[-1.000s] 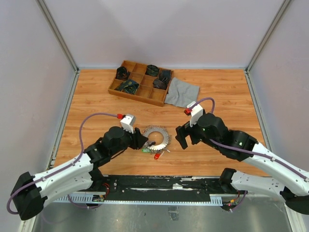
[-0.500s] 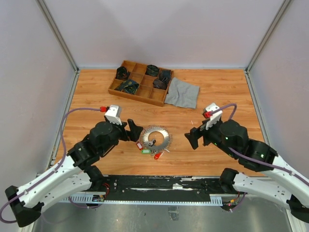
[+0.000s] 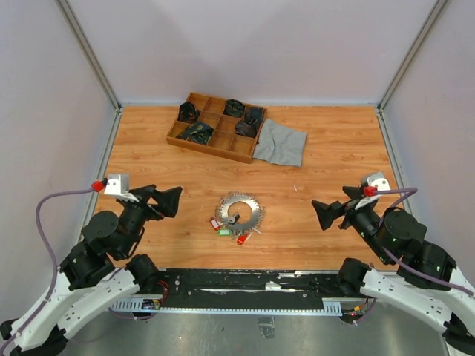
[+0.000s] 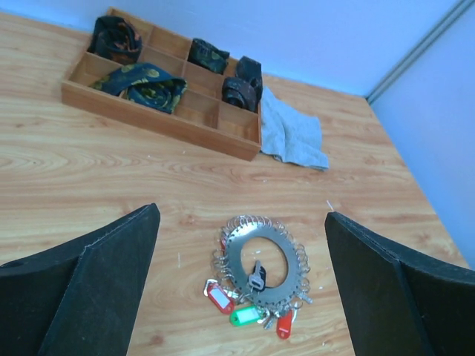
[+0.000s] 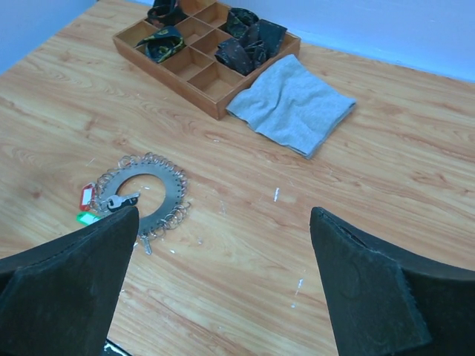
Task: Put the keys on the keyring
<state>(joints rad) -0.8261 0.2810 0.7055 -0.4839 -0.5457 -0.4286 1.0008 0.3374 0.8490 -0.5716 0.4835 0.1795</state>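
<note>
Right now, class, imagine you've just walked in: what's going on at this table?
Two robot arms have a keyring job, but neither holds anything. The left hand and right hand hover open on either side of the keyring, which lies flat on the table. The tagged keys sit bunched at its near edge; whether they're threaded on can't be told. A wooden tray and grey cloth sit at the far side.
</note>
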